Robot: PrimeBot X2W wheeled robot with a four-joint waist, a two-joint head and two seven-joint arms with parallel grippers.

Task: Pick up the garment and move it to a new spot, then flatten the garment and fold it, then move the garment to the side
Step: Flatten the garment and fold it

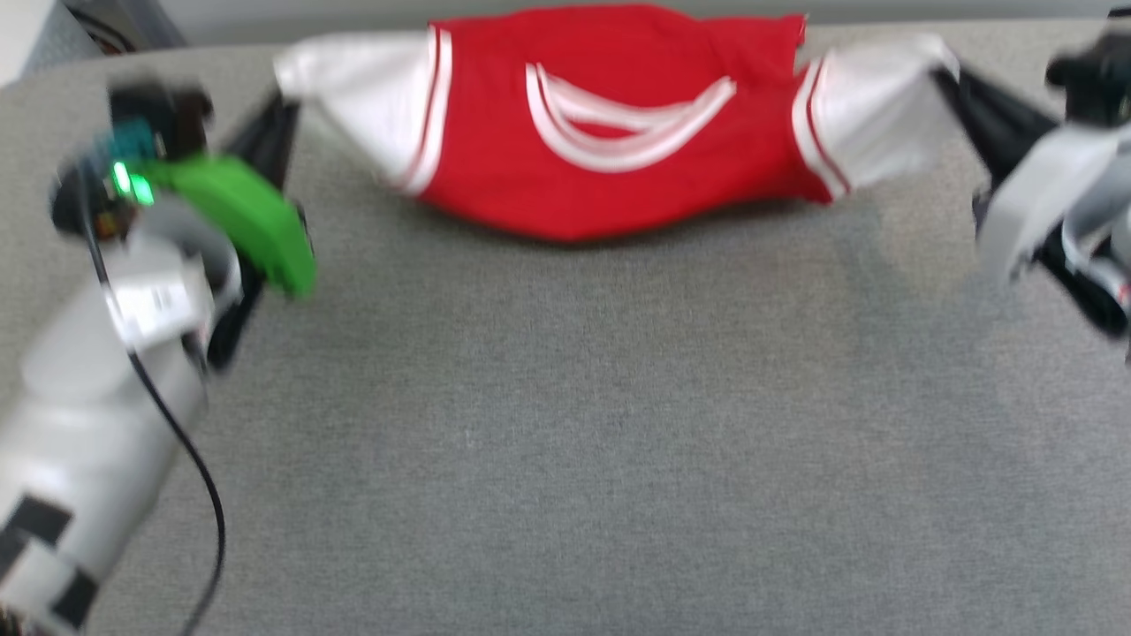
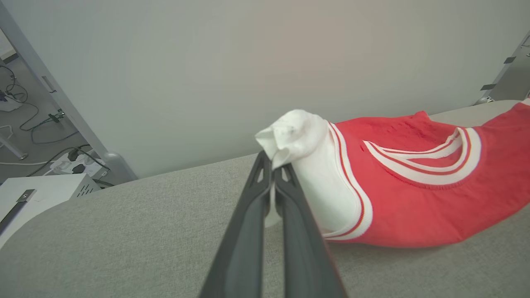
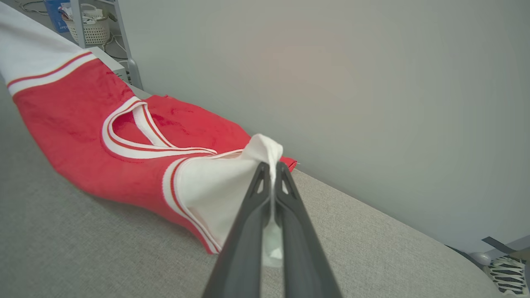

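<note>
Garment [image 1: 618, 132], where do we have it?
We hold it stretched across the top of the head frame, its red body sagging to the grey table [image 1: 565, 424] near the far edge
And our grippers?
Our left gripper [image 2: 273, 163] is clenched on the white sleeve [image 2: 298, 136] at frame left, our right gripper [image 3: 271, 165] on the other sleeve [image 3: 215, 186]
What do we see around it?
A grey wall [image 2: 248, 62] just behind; a power strip [image 2: 68, 163] at upper left of the left wrist frame, a white basket [image 3: 95, 29] at upper left of the right wrist frame
</note>
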